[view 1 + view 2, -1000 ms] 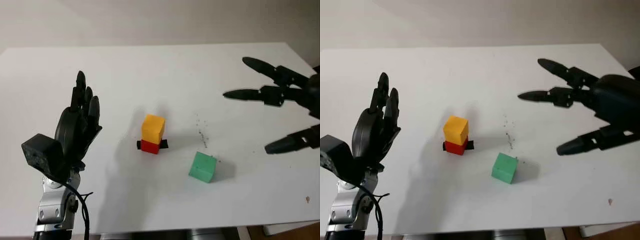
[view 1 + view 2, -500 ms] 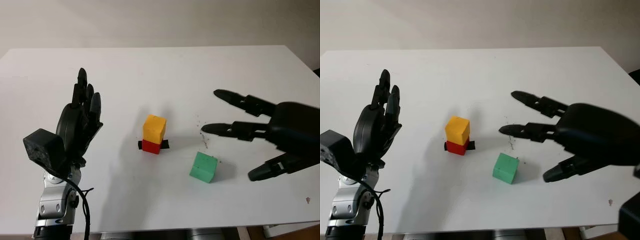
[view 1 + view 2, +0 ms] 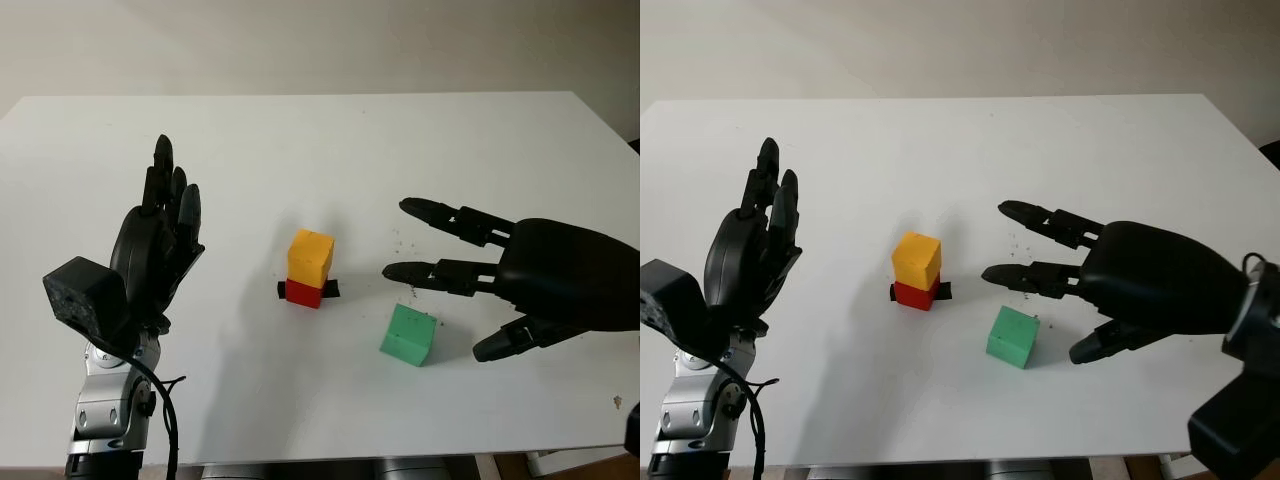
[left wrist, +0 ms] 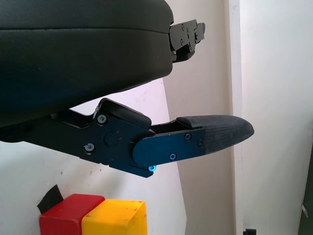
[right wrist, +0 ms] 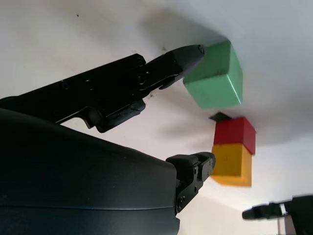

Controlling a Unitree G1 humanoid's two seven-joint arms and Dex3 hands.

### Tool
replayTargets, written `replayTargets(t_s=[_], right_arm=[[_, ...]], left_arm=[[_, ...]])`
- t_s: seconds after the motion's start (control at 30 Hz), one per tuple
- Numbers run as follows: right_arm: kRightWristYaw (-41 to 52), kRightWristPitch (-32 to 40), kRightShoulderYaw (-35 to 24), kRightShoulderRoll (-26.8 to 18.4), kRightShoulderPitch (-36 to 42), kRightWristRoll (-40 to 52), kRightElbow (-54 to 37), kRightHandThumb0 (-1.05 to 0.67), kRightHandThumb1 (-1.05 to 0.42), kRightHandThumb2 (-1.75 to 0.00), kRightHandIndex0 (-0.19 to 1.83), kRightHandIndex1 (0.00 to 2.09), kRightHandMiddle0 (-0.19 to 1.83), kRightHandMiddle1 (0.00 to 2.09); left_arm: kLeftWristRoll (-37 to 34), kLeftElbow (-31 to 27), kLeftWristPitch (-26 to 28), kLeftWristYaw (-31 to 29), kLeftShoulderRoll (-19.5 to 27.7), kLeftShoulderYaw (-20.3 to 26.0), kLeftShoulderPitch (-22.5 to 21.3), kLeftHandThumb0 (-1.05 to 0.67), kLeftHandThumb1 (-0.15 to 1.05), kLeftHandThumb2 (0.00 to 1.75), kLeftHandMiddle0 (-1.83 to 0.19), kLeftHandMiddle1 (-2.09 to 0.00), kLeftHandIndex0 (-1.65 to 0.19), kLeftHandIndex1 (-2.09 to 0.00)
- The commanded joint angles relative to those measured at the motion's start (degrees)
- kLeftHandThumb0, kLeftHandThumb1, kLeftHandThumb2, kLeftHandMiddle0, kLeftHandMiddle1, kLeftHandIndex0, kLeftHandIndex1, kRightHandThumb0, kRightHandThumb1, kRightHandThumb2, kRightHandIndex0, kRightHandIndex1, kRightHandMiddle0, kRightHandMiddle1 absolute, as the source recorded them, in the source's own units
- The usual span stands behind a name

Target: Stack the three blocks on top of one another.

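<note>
A yellow block (image 3: 309, 254) sits on a red block (image 3: 301, 292) near the middle of the white table (image 3: 320, 140); a strip of black tape lies under the red one. A green block (image 3: 407, 334) lies alone, tilted, to their right and nearer me. My right hand (image 3: 445, 285) is open and hovers just right of and above the green block (image 5: 215, 82), one fingertip close to its upper corner, not gripping it. My left hand (image 3: 160, 240) is open, raised upright at the left of the table, well away from the yellow-on-red stack (image 4: 93, 219).
Small dark specks (image 3: 402, 262) dot the table between the stack and my right hand. The table's front edge (image 3: 400, 455) runs well below the green block.
My right hand has come in from the far right toward the green block and lowered, its fingers now over it. The left hand and the blocks have stayed put.
</note>
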Motion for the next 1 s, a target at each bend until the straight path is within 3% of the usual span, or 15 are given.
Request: replayTargets(t_s=[0.0, 0.6, 0.97], right_arm=[[-1.4, -1.1, 1.0, 0.1, -1.7, -1.8, 1.2, -0.53, -0.89, -0.05, -0.17, 0.05, 0.32, 0.07], [-2.2, -0.1, 10.1, 0.9, -8.3, -4.1, 5.0, -0.48, -0.91, -0.05, -0.16, 0.05, 0.36, 0.08], [-1.8, 1.4, 12.7, 1.9, -11.4, -3.3, 5.3, -0.46, -0.90, -0.05, -0.11, 0.07, 0.44, 0.12]], left_arm=[[-0.2, -1.4, -0.1, -0.2, 0.3, 0.0, 0.2, -0.79, 1.05, 0.59, 0.19, -0.04, 0.19, -0.03], [0.8, -2.1, -0.9, 0.0, 0.2, -0.3, 1.4, -0.80, 1.05, 0.59, 0.19, -0.04, 0.19, -0.03], [1.2, -2.4, -0.7, 0.2, 0.2, -0.8, 1.6, -0.79, 1.05, 0.60, 0.19, -0.03, 0.19, -0.01]])
